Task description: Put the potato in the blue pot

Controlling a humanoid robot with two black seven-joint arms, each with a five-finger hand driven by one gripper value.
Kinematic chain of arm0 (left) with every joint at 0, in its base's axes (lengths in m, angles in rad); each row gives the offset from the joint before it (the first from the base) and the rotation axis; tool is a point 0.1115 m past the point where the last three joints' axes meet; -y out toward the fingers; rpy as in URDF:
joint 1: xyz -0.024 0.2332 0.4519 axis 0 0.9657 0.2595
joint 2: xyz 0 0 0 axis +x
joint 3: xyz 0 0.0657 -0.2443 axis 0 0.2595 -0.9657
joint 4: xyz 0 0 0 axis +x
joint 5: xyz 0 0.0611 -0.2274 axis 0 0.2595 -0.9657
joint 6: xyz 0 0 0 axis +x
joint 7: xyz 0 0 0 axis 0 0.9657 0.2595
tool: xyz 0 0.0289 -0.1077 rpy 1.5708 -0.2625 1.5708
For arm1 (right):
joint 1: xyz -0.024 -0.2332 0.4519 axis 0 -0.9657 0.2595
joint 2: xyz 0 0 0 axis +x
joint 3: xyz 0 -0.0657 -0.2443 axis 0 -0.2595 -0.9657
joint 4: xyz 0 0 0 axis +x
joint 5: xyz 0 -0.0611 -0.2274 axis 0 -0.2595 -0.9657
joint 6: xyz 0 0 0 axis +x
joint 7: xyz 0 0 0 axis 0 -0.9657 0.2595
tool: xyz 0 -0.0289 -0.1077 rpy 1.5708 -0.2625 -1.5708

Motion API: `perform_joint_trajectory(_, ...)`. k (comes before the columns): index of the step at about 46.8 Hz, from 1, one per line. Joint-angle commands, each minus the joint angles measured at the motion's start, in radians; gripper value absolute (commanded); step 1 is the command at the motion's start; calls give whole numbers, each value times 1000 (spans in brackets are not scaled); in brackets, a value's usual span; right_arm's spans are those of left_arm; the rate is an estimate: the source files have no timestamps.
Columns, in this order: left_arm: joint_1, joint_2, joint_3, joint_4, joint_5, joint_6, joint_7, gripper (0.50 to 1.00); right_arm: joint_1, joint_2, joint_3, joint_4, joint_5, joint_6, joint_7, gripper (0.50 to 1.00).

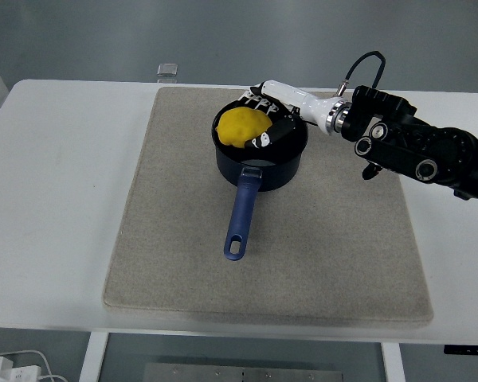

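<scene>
The yellow potato (239,127) is high inside the dark blue pot (283,169), at the back middle of the beige mat (167,239). The pot's blue handle (240,216) points toward the table's near edge. My right hand (256,121) reaches in from the right over the pot's rim. Its white-and-black fingers are curled around the potato, with the thumb (264,141) on the near side. The potato's lower edge shows above the pot's near wall. The left arm is out of view.
A small clear block (167,71) is just beyond the white table's far edge, behind the mat's far left corner. White cables (16,368) lie on the floor at the bottom left. My black right forearm (418,147) hangs over the mat's right side.
</scene>
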Motion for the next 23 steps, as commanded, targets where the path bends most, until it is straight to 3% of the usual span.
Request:
perform_joint_trajectory(1,0,0,0,0,0,0,0,1000,0,0,1,0,0,0,0,940)
perform_joint_trajectory(23,0,0,0,0,0,0,0,1000,0,-12,10,0,3,-1,2,940)
